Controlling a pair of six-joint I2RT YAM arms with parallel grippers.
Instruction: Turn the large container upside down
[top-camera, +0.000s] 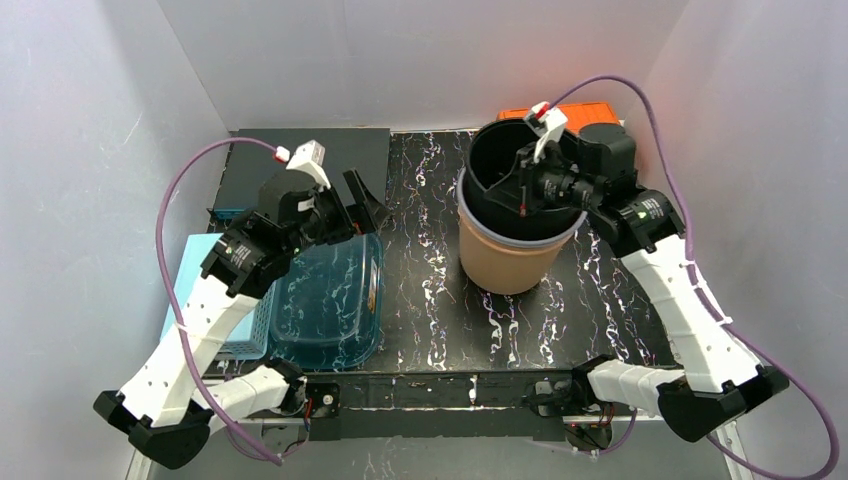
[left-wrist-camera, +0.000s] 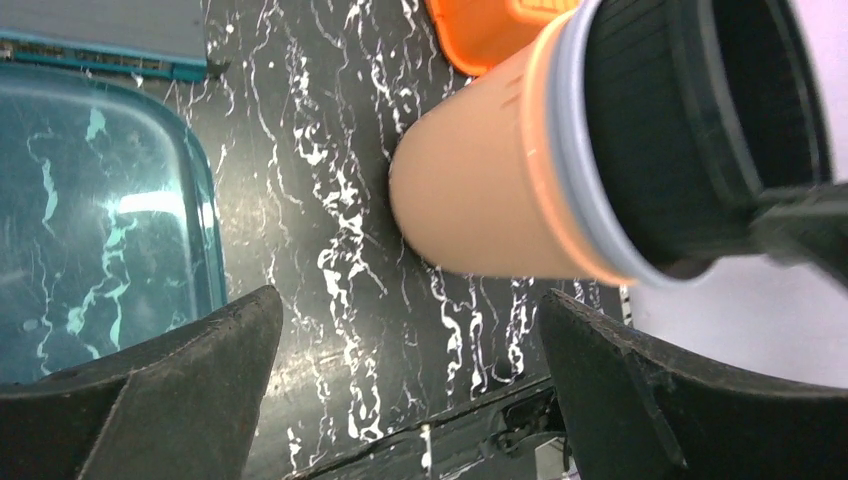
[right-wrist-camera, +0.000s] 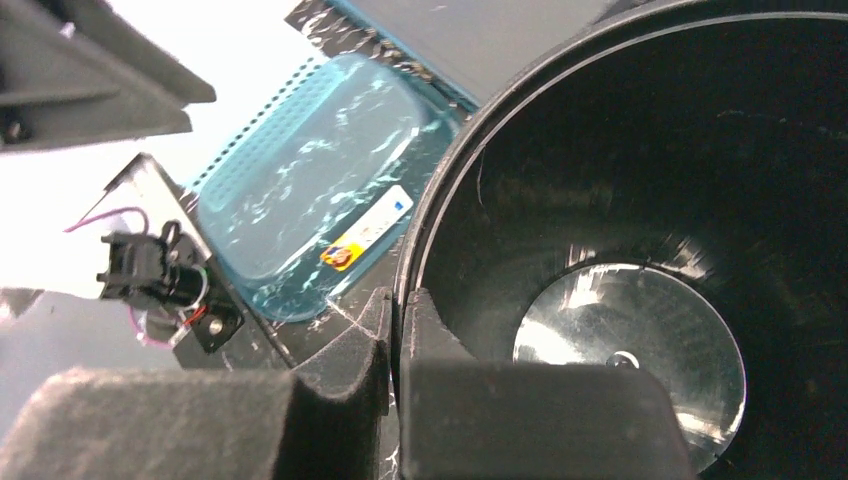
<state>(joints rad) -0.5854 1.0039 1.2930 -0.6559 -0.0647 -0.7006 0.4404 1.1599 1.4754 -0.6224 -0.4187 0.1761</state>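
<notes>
Closest to the lens, right gripper (right-wrist-camera: 397, 330) clamped together on the rim of the black inner tub (right-wrist-camera: 650, 170): one finger (right-wrist-camera: 540, 420) inside the wall, the other outside it. Deep in that tub, a shiny round metal disc (right-wrist-camera: 630, 350) at the bottom, with dark smooth sides all around. Around the black tub, a peach bucket with a grey band at its lip, mouth up, standing right of centre on the marbled black table (top-camera: 430, 290); black wall rising proud of the peach rim. Left gripper (left-wrist-camera: 410, 390) spread wide, gripping nothing, hovering over the far right corner of a clear teal tub (top-camera: 325, 300) and well apart from the bucket. Marble pattern visible through the teal plastic; small sticker (right-wrist-camera: 365, 240) on its side. Just left of it, partly underneath, a pale blue perforated basket (top-camera: 195, 270), contents not discernible. Behind the bucket, an orange crate (top-camera: 520, 113), mostly hidden. At the back left, a flat dark grey box (top-camera: 340, 150).
</notes>
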